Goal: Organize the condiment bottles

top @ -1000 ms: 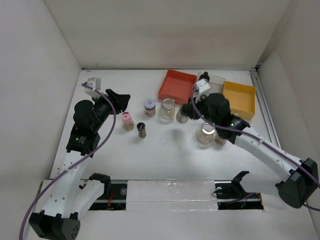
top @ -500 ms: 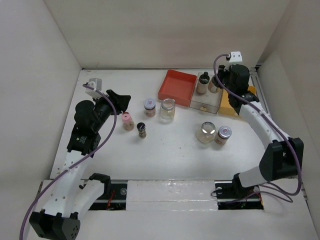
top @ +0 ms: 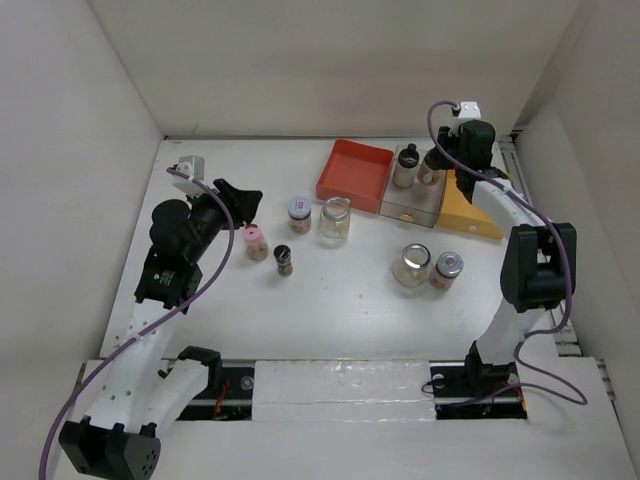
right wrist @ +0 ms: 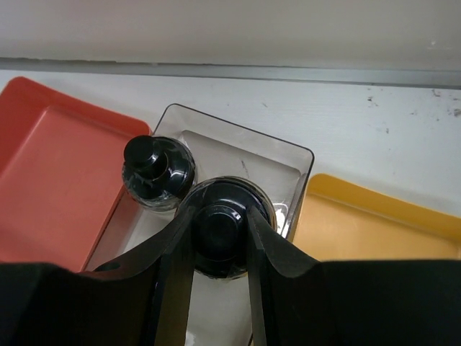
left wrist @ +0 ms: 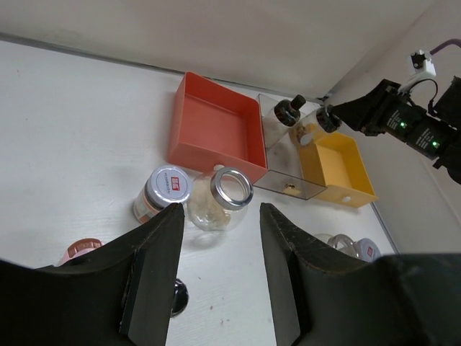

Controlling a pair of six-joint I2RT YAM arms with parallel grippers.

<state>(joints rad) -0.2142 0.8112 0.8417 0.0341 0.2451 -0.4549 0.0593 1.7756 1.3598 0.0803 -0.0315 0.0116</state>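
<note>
- Found the right hand (right wrist: 220, 215) clamped tight on the cap of a black-capped bottle (right wrist: 222, 236), held upright over the far end of the clear tray (right wrist: 241, 128) (whether its base touched the tray floor could not be told).
- Noted a second black-capped bottle (right wrist: 155, 171) standing in the same tray, just beside the held one on the red-tray side and clear of the fingers.
- Saw the red tray (top: 354, 172) just left of the clear tray and the yellow tray (top: 472, 212) just right of it, the right arm lying across the yellow one.
- Found the left hand (left wrist: 218, 213) partly open with nothing between its fingers, hovering near the pink-capped bottle (top: 256, 241) without touching it.
- Counted, loose on the surface (top: 340, 310): a small black-capped bottle (top: 284, 260) beside the pink one, a short jar (top: 299, 211) next to a clear glass jar (top: 336, 220), and well apart to the right a second clear glass jar (top: 412, 265) touching or nearly touching a second short jar (top: 447, 268).
- Compared with a second before: then had the right arm over the middle of the surface, carrying its bottle beside the first glass jar; since swung to the back right. Found the left arm and the six loose bottles unmoved.
- Saw the right hand close to the corner of the back wall (top: 330, 70) and right wall (top: 590, 120), with little room there; saw broad bare surface between the loose bottles and the arm bases.
</note>
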